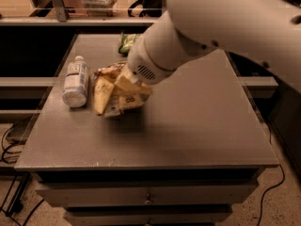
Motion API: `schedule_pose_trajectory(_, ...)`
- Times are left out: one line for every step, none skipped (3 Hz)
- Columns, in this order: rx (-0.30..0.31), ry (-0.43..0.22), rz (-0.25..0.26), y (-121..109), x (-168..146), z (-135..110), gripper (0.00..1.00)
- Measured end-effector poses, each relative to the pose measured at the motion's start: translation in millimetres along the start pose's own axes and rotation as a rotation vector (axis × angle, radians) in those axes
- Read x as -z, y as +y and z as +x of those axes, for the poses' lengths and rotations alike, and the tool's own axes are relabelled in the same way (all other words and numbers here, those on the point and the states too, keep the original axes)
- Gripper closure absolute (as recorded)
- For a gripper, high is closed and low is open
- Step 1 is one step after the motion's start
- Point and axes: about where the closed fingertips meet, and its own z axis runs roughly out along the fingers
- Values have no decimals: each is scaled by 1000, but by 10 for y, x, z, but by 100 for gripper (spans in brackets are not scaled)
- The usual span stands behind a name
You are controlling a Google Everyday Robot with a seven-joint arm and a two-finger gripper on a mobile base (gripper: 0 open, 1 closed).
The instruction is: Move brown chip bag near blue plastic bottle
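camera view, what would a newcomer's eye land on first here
The big white arm sweeping in from the upper right fills the view, with its gripper over the left-centre of the table, opening around a crumpled chip bag. Just left of the bag a pale bottle lies on its side. A green packet sits near the far edge.

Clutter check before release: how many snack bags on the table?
2. The crinkly brown chip bag is in the gripper beside the blue plastic bottle; a flat green packet lies at the far edge, partly behind the arm, which may hide more.
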Motion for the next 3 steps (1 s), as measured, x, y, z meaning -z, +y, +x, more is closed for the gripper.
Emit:
schedule_pose_trajectory(-85, -58, -40, 151, -243, -116, 39)
schedule_pose_trajectory(-82, -62, -38, 157, -228, -143, 15)
schedule_pose_trajectory(-79, -64, -38, 168, -224, -158, 0)
